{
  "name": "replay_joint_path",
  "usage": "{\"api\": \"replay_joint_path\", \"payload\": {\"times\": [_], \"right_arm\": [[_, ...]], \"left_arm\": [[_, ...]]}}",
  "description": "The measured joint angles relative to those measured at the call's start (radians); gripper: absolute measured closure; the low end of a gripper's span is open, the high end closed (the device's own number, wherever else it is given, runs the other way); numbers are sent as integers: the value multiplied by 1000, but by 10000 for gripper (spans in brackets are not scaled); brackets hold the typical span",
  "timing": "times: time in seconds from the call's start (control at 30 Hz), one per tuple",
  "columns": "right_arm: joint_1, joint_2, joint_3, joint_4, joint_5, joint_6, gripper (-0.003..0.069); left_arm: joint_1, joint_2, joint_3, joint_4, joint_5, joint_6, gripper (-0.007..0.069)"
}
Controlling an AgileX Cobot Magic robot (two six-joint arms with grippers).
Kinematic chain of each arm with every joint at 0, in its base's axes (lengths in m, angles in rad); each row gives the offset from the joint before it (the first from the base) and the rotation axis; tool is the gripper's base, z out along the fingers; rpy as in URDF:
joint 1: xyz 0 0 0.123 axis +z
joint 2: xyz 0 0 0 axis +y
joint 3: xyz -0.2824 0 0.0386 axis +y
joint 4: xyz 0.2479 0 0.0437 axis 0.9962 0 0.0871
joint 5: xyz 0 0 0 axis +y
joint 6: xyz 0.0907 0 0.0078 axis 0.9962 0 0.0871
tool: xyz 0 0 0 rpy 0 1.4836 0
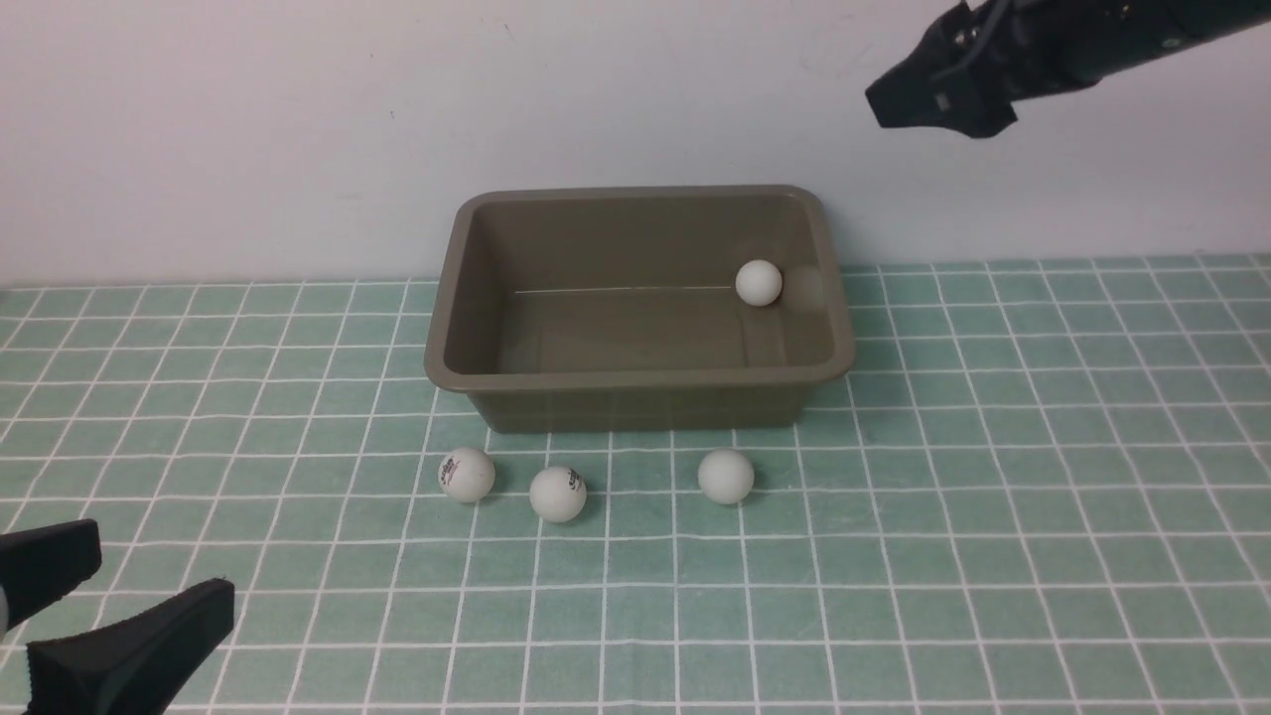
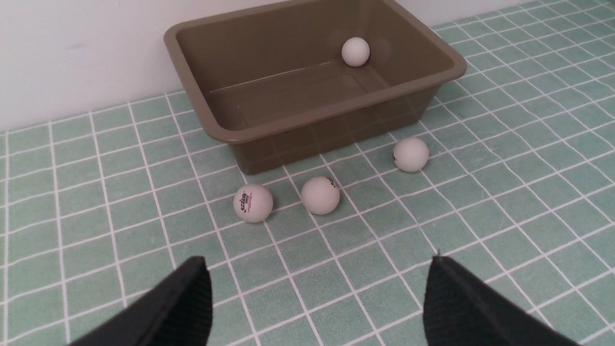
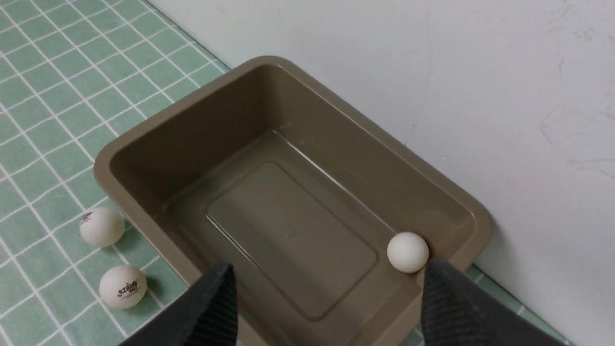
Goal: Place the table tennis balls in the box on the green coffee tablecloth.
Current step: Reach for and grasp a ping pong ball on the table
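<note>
One table tennis ball (image 1: 759, 282) lies inside the box (image 1: 635, 375), at the right end of its floor near the back wall, while three others sit outside on the green coffee tablecloth (image 1: 993, 497). They form a loose row just in front of the tub's near side: a logo-marked ball (image 1: 467, 474) at the left, a second ball (image 1: 557, 494) just beside it, and a third ball (image 1: 726, 476) further right, apart from the pair. The box stands on the cloth close to a white wall (image 1: 298, 119). The left gripper (image 2: 317, 262) hangs over the near left of the cloth, jaws spread wide and empty, well short of the row – the right gripper (image 3: 329, 268) is raised high over the box's right end, its jaws also parted and holding nothing
</note>
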Motion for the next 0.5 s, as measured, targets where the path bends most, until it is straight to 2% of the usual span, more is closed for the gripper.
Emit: {"api": "replay_joint_path", "payload": {"times": [0.17,0.3,0.5], "right_arm": [[-33,-37,0,-226,56,180,189],[-53,-60,0,-262,146,241,189],[-28,-77,0,-261,270,313,189]], "left_arm": [[0,0,0,0,0,0,90],[0,0,0,0,0,0,90],[0,0,0,0,0,4,90]]}}
